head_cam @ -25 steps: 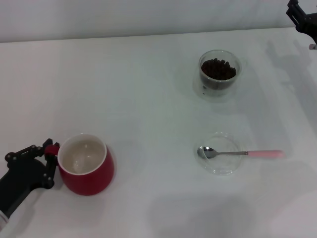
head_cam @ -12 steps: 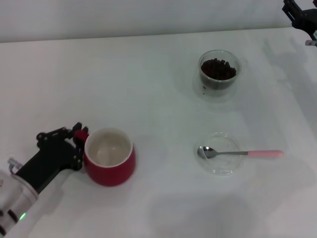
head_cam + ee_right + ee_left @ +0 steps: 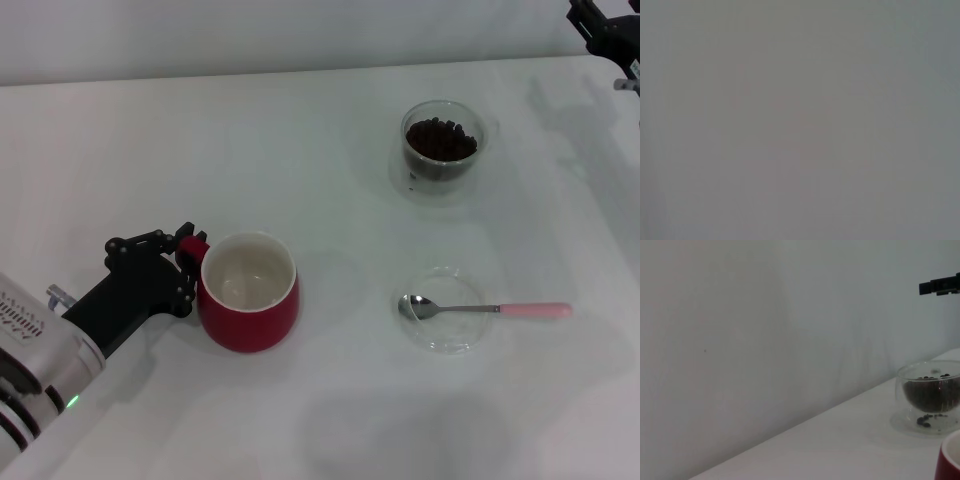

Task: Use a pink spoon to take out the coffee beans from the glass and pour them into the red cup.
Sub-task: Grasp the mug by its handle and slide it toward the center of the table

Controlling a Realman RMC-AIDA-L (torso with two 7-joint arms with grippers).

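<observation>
The red cup [image 3: 248, 296] stands on the white table, empty, its white inside showing. My left gripper [image 3: 188, 262] is shut on the cup's red handle at its left side. The cup's rim also shows in the left wrist view [image 3: 950, 461]. The glass [image 3: 442, 140] with coffee beans [image 3: 440, 139] stands at the back right; it also shows in the left wrist view [image 3: 930, 396]. The pink spoon [image 3: 485, 309] lies with its bowl on a flat clear saucer [image 3: 447, 309], handle pointing right. My right gripper [image 3: 606, 28] hangs at the far right top corner, away from everything.
The white table [image 3: 320, 180] meets a pale wall at the back. A few loose beans lie at the foot of the glass in the left wrist view [image 3: 924, 421]. The right wrist view shows only a blank grey surface.
My left gripper has dragged the red cup to the right and away from me, toward the table's middle. The right gripper has shifted slightly up. Spoon, saucer and glass have not moved.
</observation>
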